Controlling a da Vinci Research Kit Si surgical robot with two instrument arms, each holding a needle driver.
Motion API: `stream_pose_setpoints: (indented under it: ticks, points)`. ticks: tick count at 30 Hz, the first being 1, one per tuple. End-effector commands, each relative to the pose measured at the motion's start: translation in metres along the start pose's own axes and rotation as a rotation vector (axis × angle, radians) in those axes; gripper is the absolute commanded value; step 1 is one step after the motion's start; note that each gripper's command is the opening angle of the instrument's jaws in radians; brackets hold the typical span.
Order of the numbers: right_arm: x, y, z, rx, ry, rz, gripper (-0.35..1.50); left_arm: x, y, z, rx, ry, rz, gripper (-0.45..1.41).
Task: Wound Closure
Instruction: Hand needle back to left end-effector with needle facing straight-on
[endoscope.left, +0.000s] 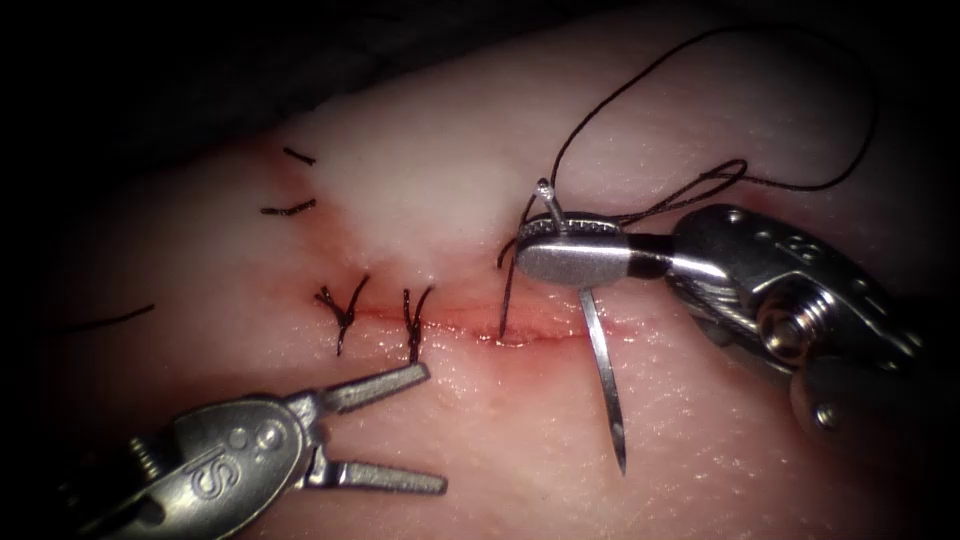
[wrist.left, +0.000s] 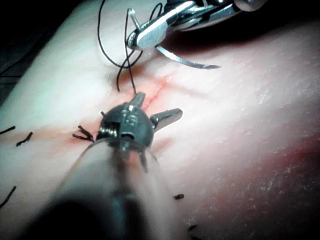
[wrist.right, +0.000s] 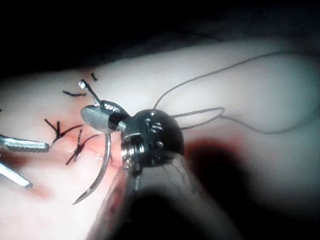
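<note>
While left tool (endoscope.left: 400, 428) gapes empty, right tool (endoscope.left: 570, 252) clamps needle (endoscope.left: 603, 372) near its swaged end; point aims down, clear of tissue (endoscope.left: 700, 450).

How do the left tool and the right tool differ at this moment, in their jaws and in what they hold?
The left tool has its jaws spread open and holds nothing; the right tool has its jaws shut on the needle, near its thread end. The left tool lies below the cut, near the two tied stitches; the right tool lies just above the cut, further right, with the needle out of the tissue and thread looping behind it. Both are metal needle drivers.
</note>
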Motion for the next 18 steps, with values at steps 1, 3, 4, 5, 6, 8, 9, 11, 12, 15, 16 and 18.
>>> stream_pose_setpoints:
  ticks: [1, 3, 4, 5, 6, 8, 9, 11, 12, 15, 16, 18]
  points:
    - [0.0005, 0.0006, 0.0014, 0.010, 0.010, -0.055, -0.35, -0.0001, -0.0010, 0.0013, -0.031, 0.021, -0.049, 0.21]
    - [0.0006, 0.0007, 0.0016, 0.032, 0.036, -0.107, -0.35, -0.0002, -0.0014, 0.0019, -0.080, 0.063, -0.187, 0.54]
    - [0.0006, 0.0007, 0.0016, 0.032, 0.039, -0.107, -0.35, 0.0000, -0.0014, 0.0020, -0.098, 0.085, -0.221, 0.57]
    - [0.0006, 0.0006, 0.0017, 0.030, 0.041, -0.130, -0.35, 0.0001, -0.0014, 0.0021, -0.116, 0.129, -0.254, 0.59]
    - [0.0006, 0.0005, 0.0017, 0.029, 0.042, -0.142, -0.35, 0.0003, -0.0013, 0.0022, -0.135, 0.159, -0.281, 0.62]
    - [0.0005, 0.0004, 0.0019, 0.036, 0.046, -0.161, -0.35, 0.0009, -0.0011, 0.0024, -0.184, 0.212, -0.344, 0.71]
    - [0.0005, 0.0004, 0.0020, 0.036, 0.052, -0.172, -0.35, 0.0012, -0.0009, 0.0026, -0.197, 0.221, -0.360, 0.74]
    - [0.0005, 0.0003, 0.0022, 0.045, 0.074, -0.178, -0.35, 0.0023, -0.0004, 0.0032, -0.241, 0.232, -0.438, 0.99]
    - [0.0005, 0.0003, 0.0023, 0.045, 0.081, -0.189, -0.35, 0.0026, -0.0002, 0.0034, -0.251, 0.234, -0.454, 1.01]
    - [0.0005, 0.0001, 0.0025, 0.045, 0.116, -0.211, -0.35, 0.0032, 0.0002, 0.0044, -0.290, 0.238, -0.528, 1.06]
    - [0.0006, 0.0000, 0.0025, 0.053, 0.130, -0.215, -0.35, 0.0033, 0.0002, 0.0047, -0.297, 0.240, -0.531, 1.06]
    - [0.0008, -0.0002, 0.0025, 0.056, 0.158, -0.229, -0.35, 0.0032, 0.0000, 0.0051, -0.305, 0.239, -0.558, 1.08]
